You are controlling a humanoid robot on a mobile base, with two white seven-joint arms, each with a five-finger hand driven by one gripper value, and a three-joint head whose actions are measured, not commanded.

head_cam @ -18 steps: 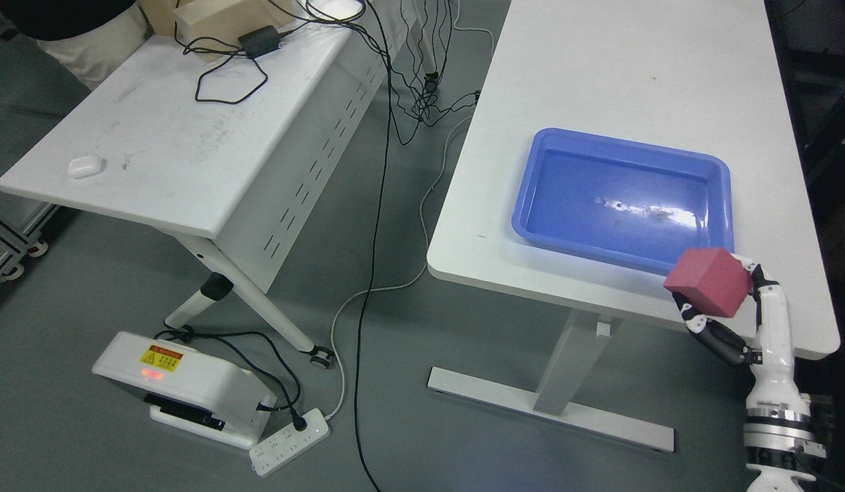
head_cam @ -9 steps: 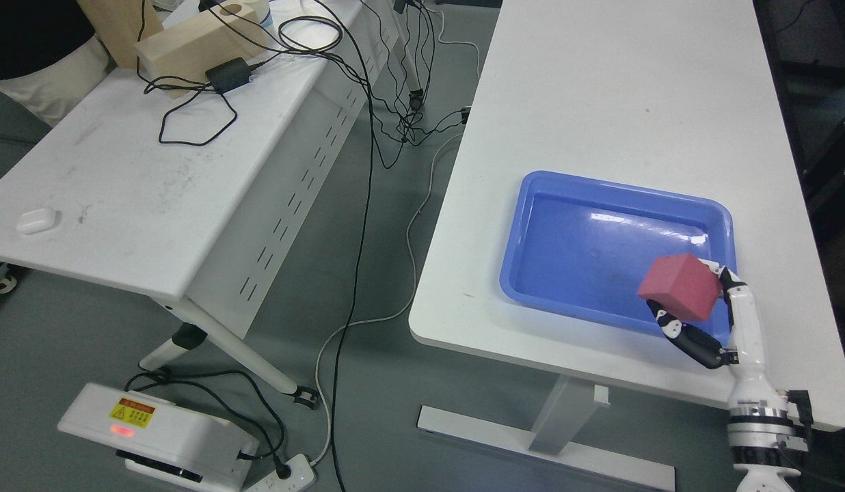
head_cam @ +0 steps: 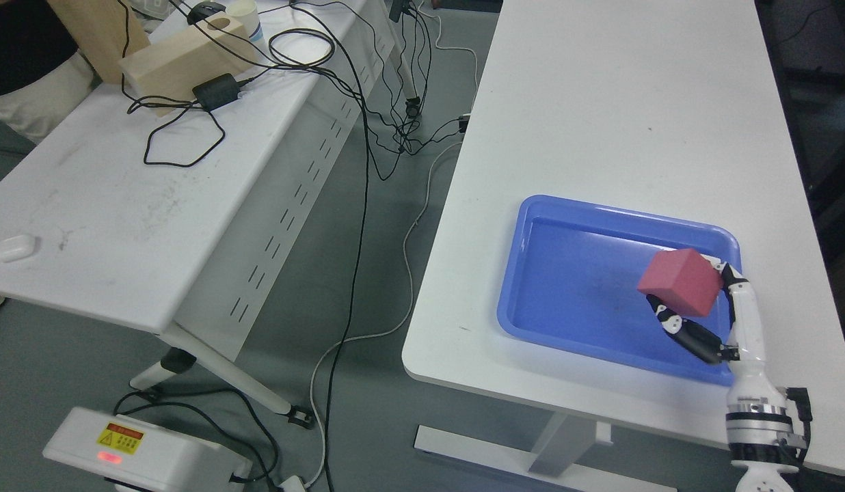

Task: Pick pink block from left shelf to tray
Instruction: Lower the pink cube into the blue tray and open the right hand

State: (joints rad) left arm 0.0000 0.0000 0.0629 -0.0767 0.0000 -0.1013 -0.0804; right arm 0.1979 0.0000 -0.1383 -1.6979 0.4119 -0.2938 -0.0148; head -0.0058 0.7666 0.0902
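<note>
Right now I have the right hand (head_cam: 696, 307) closed around the pink block (head_cam: 681, 281), fingers (head_cam: 692, 338) curled under its lower side and a white finger running up its right face. The block sits tilted in the grip, one corner pointing up, and I see it held above the right end of the blue tray (head_cam: 566, 273), over the tray's floor near its right rim. I cannot tell from this view whether the block touches the tray bottom; it looks lifted clear. The right arm comes up from the bottom right corner of my view, its wrist cuff (head_cam: 761, 424) hanging over the near edge of the white surface (head_cam: 600, 102).

The tray lies toward the near middle part of that surface, its long side roughly parallel to the near edge, with bare tabletop stretching away to the far edge.

My left arm is not showing anywhere in the view.

Off to the left, across a gap of grey floor, stands a second white surface (head_cam: 122, 205). At its far end I see a wooden block (head_cam: 183, 58) and a black power adapter (head_cam: 216, 90) with cables looping off its edge; a small white case (head_cam: 16, 247) rests near its left near corner. A white box with a yellow warning label (head_cam: 122, 437) sits on the floor below.
</note>
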